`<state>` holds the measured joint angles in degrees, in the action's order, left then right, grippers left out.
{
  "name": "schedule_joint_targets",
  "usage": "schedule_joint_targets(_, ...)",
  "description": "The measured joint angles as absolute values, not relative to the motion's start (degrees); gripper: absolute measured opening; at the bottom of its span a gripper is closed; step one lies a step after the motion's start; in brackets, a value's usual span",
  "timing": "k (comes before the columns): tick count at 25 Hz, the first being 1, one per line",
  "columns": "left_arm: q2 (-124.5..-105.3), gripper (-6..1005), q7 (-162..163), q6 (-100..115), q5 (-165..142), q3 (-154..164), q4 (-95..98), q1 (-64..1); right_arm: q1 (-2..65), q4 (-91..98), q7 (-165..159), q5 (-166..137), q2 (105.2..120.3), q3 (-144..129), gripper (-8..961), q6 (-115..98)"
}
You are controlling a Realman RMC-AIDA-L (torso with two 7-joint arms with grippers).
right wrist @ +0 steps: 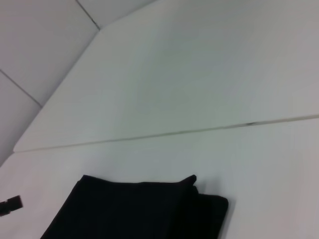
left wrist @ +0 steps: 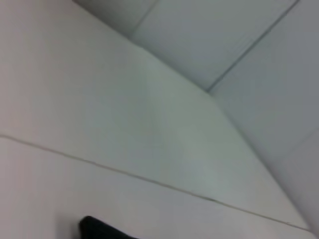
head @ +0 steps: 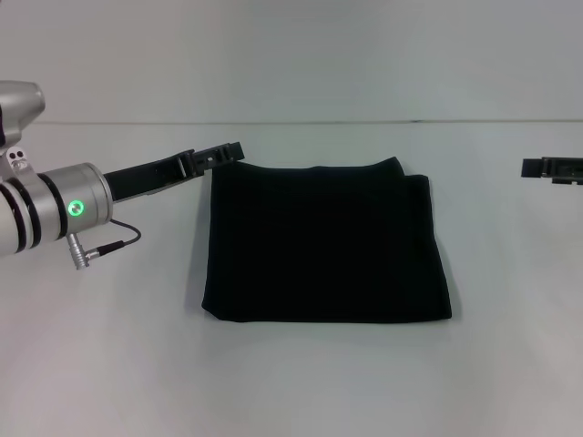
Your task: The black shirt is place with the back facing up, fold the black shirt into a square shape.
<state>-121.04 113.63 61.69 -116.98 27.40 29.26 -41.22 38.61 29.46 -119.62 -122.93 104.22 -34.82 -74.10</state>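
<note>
The black shirt [head: 323, 241] lies flat in the middle of the white table, folded into a rough square with layered edges along its far right side. No lettering shows. In the right wrist view the black shirt [right wrist: 139, 209] has its far corner stacked in two layers. My left gripper [head: 232, 150] reaches in from the left, its tip just beyond the shirt's far left corner; whether it touches the cloth I cannot tell. My right gripper [head: 533, 167] is at the far right, well apart from the shirt. A dark shape [left wrist: 99, 230] at the bottom of the left wrist view is part of the black shirt.
The white table [head: 100, 364] spreads around the shirt on all sides. A seam [head: 364, 123] runs across where the table meets the back wall. A thin cable [head: 118, 244] hangs from the left arm's wrist.
</note>
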Motion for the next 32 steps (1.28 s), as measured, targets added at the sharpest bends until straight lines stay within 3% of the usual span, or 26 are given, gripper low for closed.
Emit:
schedule_joint_targets(7, -121.0, 947, 108.22, 61.27, -116.75, 29.42, 29.94, -41.34, 39.71, 29.68, -114.52, -122.44, 106.63, -33.87, 855, -73.36)
schedule_joint_targets(16, -120.12, 947, 82.96, 82.92, -117.29, 30.25, 37.2, -39.97, 41.1, 30.34, -95.88, -115.24, 110.58, -34.74, 857, -76.2)
schedule_joint_targets(32, -120.74, 947, 86.08, 85.9, -130.72, 38.34, 47.32, -39.91, 46.19, 35.63, -94.27, -125.54, 113.75, -47.84, 857, -75.2)
